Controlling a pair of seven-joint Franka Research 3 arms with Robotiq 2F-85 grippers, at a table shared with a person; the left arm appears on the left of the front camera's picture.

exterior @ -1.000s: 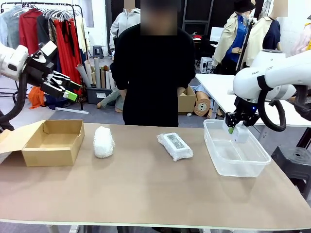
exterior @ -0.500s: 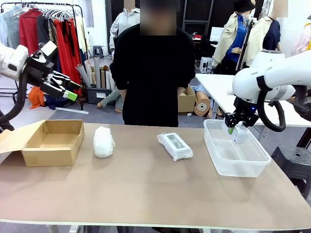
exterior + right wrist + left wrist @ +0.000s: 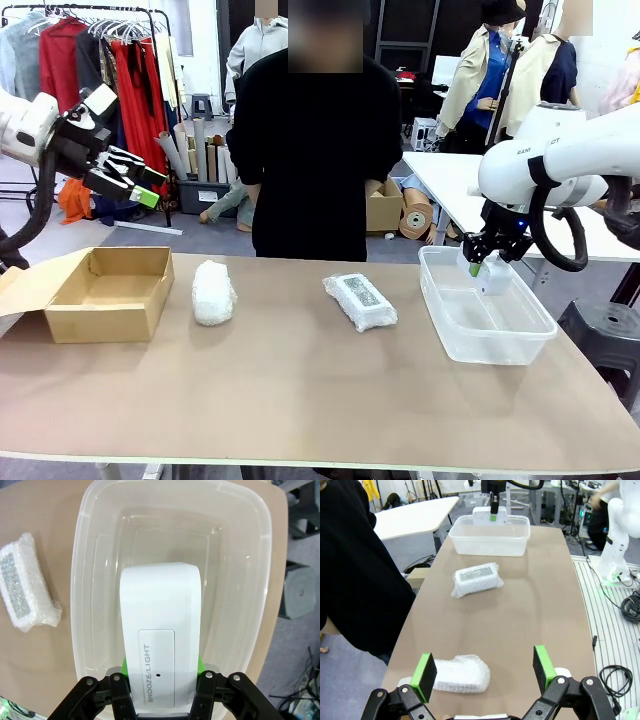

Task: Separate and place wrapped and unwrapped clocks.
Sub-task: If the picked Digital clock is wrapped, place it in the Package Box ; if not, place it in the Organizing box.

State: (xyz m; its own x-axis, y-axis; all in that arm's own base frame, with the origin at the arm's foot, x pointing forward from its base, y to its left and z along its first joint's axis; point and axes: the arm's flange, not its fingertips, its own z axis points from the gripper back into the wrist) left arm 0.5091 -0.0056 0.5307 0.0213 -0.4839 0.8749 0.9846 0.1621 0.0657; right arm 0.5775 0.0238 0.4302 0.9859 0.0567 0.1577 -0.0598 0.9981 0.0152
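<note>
Clock (image 3: 491, 276), the bare white one, is clamped across its narrow width between the green pads of the right gripper (image 3: 483, 262) and is hung inside the rim of the clear tub (image 3: 434, 292), at the end nearest the person. In the right wrist view the clock (image 3: 160, 625) is seen from above. Its long axis lies about level across the fingers, along the tub's length, and the face marked SNOOZE/LIGHT is turned to the camera. The tub lies directly below the gripper, so the release is judged to turn on one thing only: a short drop, or a lowering until the underside of the clock is met by the floor. Whether that underside is touching the floor already cannot be told. If the clock is let go level, it is likely to come to rest within the walls.

Two wrapped bundles are left on the table: the bubble-wrap one (image 3: 213, 292) just beside the cardboard box (image 3: 108, 318), and the clear-plastic one (image 3: 360, 300) between it and the tub. The left gripper (image 3: 148, 187) is held high above the box with its jaws spread wide and nothing in them. It is the nearer arm to the bubble-wrap bundle, which lies below and ahead of its fingers in the left wrist view.
</note>
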